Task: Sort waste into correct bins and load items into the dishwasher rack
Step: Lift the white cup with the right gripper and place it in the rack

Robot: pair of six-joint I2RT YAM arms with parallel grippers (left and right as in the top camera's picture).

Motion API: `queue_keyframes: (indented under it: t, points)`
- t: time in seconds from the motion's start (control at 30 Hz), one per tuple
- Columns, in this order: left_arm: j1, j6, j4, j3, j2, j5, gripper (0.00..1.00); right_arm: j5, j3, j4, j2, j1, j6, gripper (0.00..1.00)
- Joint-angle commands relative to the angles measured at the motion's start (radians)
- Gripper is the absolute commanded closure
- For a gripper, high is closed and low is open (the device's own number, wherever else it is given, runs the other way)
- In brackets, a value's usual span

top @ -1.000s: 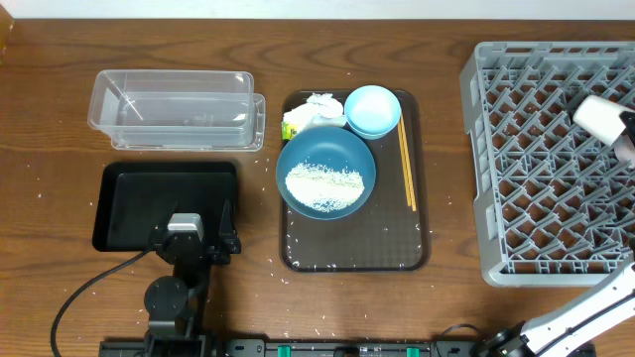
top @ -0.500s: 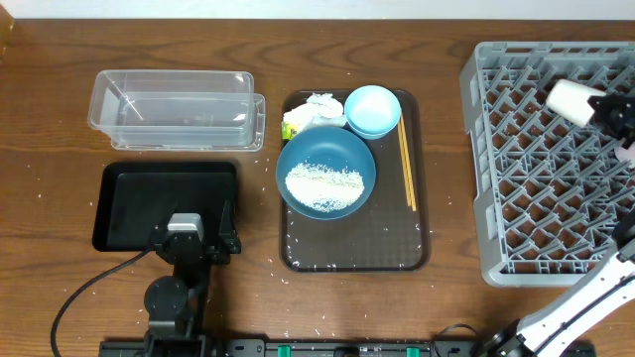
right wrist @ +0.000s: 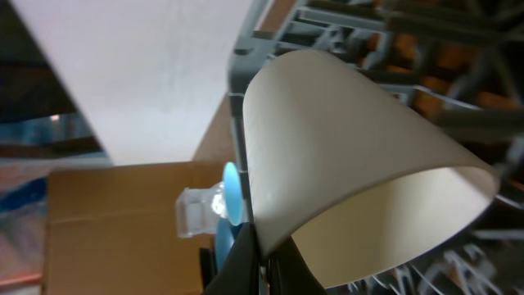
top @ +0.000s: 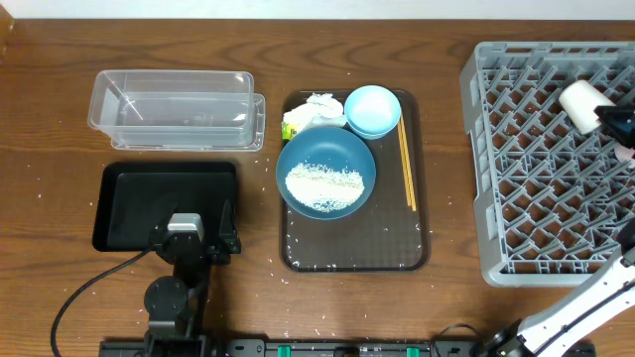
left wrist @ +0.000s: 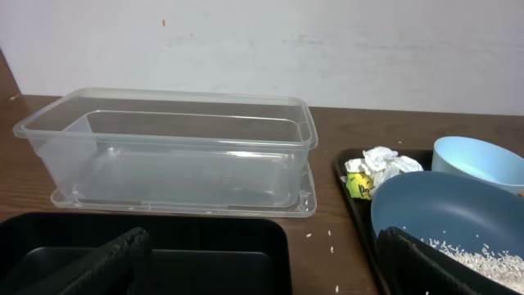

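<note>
My right gripper (top: 607,117) is shut on the rim of a white cup (top: 580,102), held on its side above the far right part of the grey dishwasher rack (top: 536,169). In the right wrist view the cup (right wrist: 344,156) fills the frame, its wall pinched between the fingers (right wrist: 246,262). My left gripper (top: 193,238) is open and holds nothing, at the near edge of the black tray (top: 129,198). The clear tub (top: 174,107) lies behind it. The dark-blue bowl (top: 325,174) holds rice (top: 323,182). Beside it are the light-blue bowl (top: 372,109), the tissue (top: 310,111) and the chopsticks (top: 406,164).
The bowls, tissue and chopsticks sit on a brown serving tray (top: 387,248) in the middle of the table. Loose rice grains (left wrist: 331,236) lie scattered on the wood between the trays. The left arm's cable (top: 79,293) trails off to the near left.
The right gripper swung the white cup leftward over the rack, then slightly back to the right. The left arm has not moved.
</note>
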Motion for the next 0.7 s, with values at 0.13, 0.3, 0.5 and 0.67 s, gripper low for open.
queue_keyframes:
  t: [0.13,0.3,0.5,0.67]
  points:
    - [0.006,0.006,-0.035,-0.018,-0.005,-0.011,0.09,0.371,-0.004,-0.002,-0.126,-0.035,0.141,0.98]
    - [0.006,0.006,-0.035,-0.018,-0.005,-0.011,0.09,0.525,-0.004,-0.009,-0.216,-0.019,0.179,0.88]
    - [0.006,0.006,-0.035,-0.018,-0.005,-0.011,0.09,0.526,-0.004,-0.016,-0.301,-0.002,0.217,0.9]
    - [0.006,0.006,-0.035,-0.018,-0.005,-0.011,0.1,0.57,-0.004,-0.014,-0.386,0.034,0.223,0.9]
